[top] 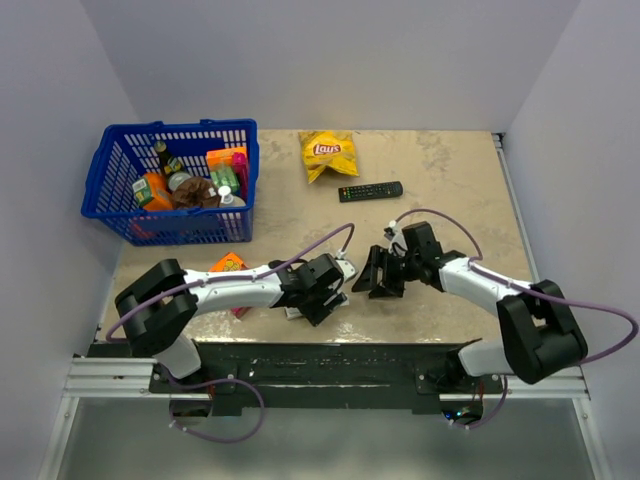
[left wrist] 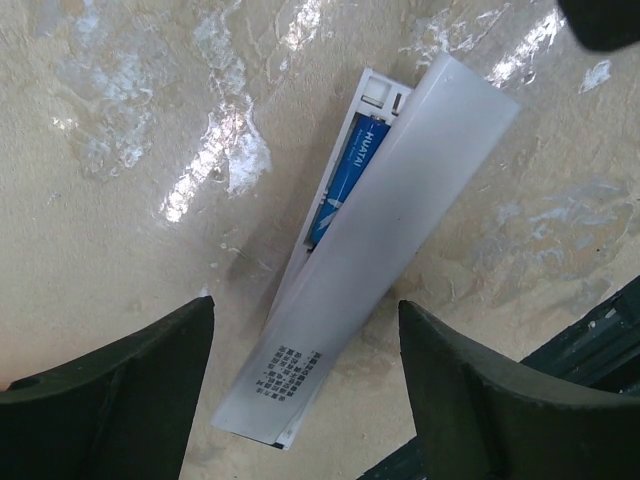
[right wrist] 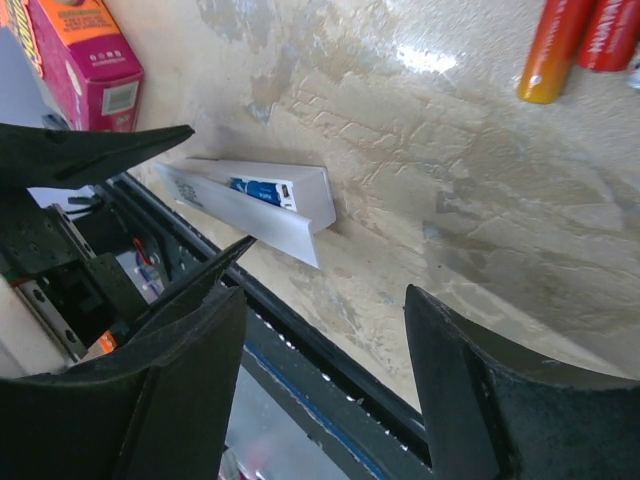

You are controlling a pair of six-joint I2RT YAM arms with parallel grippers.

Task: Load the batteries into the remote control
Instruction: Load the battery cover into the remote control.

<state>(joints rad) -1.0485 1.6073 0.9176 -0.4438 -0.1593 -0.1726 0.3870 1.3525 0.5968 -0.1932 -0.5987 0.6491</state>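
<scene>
The white remote control (left wrist: 300, 380) lies on the table with its back strip (left wrist: 400, 210) resting askew over the battery bay. One blue battery (left wrist: 350, 175) shows inside the bay. My left gripper (left wrist: 305, 350) is open and straddles the remote's printed end without touching it. From the right wrist the remote control (right wrist: 255, 210) lies near the table's front edge with the blue battery (right wrist: 258, 188) visible. Two loose red and orange batteries (right wrist: 555, 45) lie farther off. My right gripper (right wrist: 325, 330) is open and empty, just right of the left gripper (top: 328, 296) in the top view.
A blue basket (top: 175, 180) of groceries stands at the back left. A yellow chip bag (top: 328, 152) and a black remote (top: 370, 190) lie at the back centre. An orange-pink box (right wrist: 85, 55) sits by the left arm. The dark front rail (right wrist: 330, 370) runs close under the remote.
</scene>
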